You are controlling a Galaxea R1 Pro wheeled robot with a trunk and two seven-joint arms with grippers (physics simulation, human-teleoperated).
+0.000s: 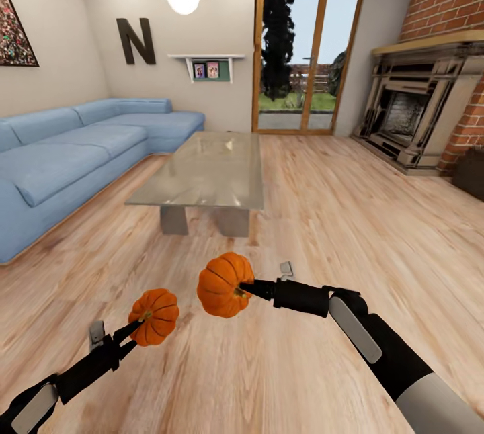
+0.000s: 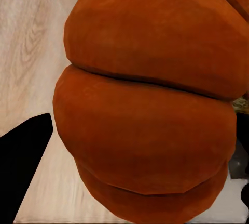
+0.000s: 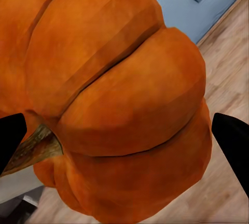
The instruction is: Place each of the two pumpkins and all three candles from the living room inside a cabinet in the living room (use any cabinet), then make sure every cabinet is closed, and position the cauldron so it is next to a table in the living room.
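Both arms hold pumpkins above the wooden floor. My left gripper point(image 1: 138, 325) is shut on the smaller orange pumpkin point(image 1: 156, 316), whose ribs show close up point(image 2: 150, 104) between the dark fingers point(image 2: 23, 156). My right gripper point(image 1: 246, 289) is shut on the bigger pumpkin point(image 1: 225, 284), seen with its stem toward the camera point(image 3: 119, 94) and a black fingertip point(image 3: 233, 135) at each side. The glass-topped low table point(image 1: 202, 172) on grey block legs stands just ahead of both hands. Candles and cauldron are out of view.
A blue corner sofa point(image 1: 67, 152) runs along the left wall. A fireplace point(image 1: 417, 111) in brick stands at the right, with glass patio doors point(image 1: 306, 51) at the back. A dark object point(image 1: 470, 172) sits at the right edge. Open wooden floor lies right of the table.
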